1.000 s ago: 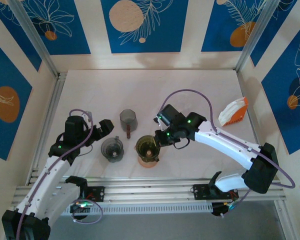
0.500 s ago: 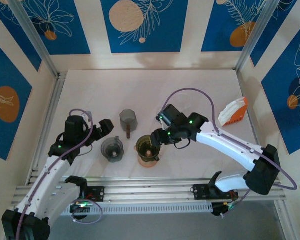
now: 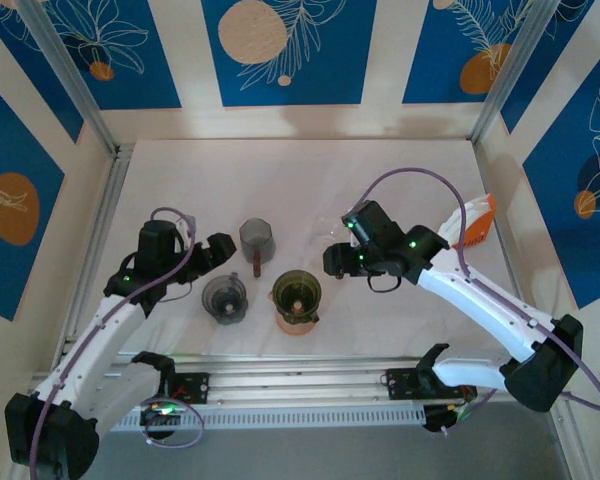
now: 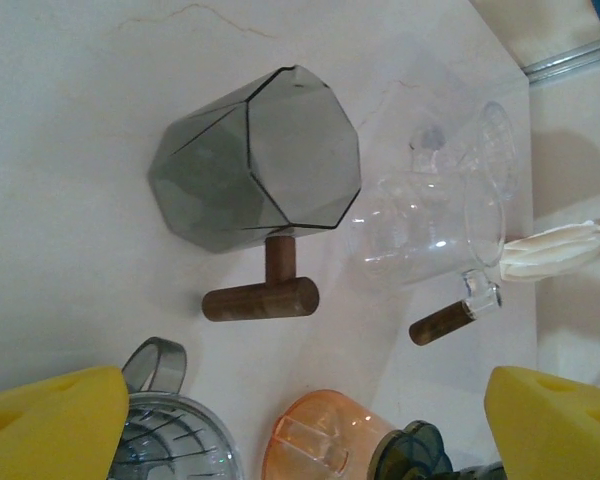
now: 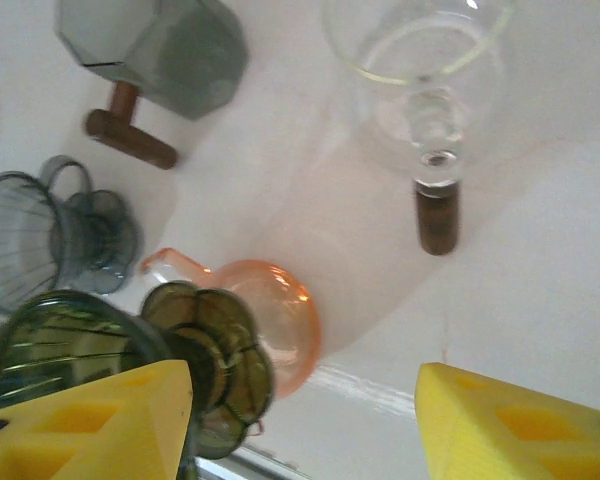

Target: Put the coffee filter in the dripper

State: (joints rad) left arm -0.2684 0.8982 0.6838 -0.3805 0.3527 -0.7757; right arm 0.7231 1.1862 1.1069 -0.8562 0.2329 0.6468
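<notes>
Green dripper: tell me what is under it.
The green dripper stands on an orange pitcher, whose handle and rounded side show. The dripper's base covers the pitcher's mouth, so its inside cannot be seen.

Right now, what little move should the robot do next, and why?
Probably swing the right tool over to the filter pack and pick a paper filter. The tool's jaws stand open with nothing between them, and the green dripper on the orange server looks bare inside, so a filter is not yet fetched.
</notes>
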